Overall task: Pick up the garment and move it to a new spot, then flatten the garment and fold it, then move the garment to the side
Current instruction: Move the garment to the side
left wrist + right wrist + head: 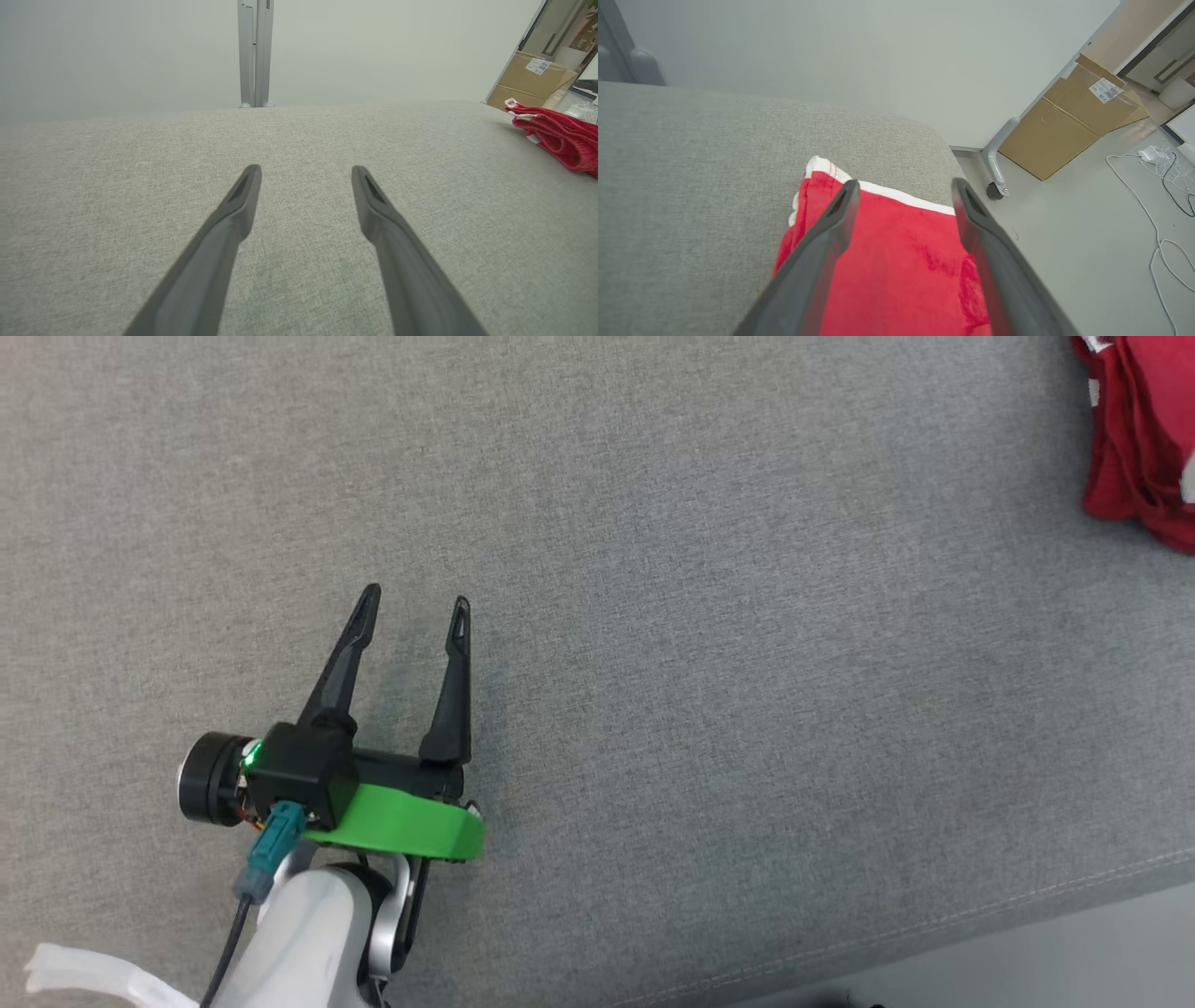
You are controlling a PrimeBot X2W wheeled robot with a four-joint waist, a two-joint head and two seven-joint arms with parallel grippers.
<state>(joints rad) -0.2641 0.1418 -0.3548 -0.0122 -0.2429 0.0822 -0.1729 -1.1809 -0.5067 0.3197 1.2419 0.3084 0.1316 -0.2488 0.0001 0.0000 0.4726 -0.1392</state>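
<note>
Garment [896, 261] lay right under my open, empty right gripper [904, 184]; my open left gripper [415, 595] sat well apart.

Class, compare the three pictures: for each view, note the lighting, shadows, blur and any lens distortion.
Head view: soft, even light, sharp focus; the left end effector casts only a faint shadow on the grey surface. Left wrist view: wide-angle lens bows the surface's far edge. Right wrist view: the right end effector looks smeared along its edges, the red garment sharper.

Matt grey woven cloth surface [747, 709], soft red cloth garment [896, 261], matt plastic left claw [416, 595], cardboard box [1069, 126].
</note>
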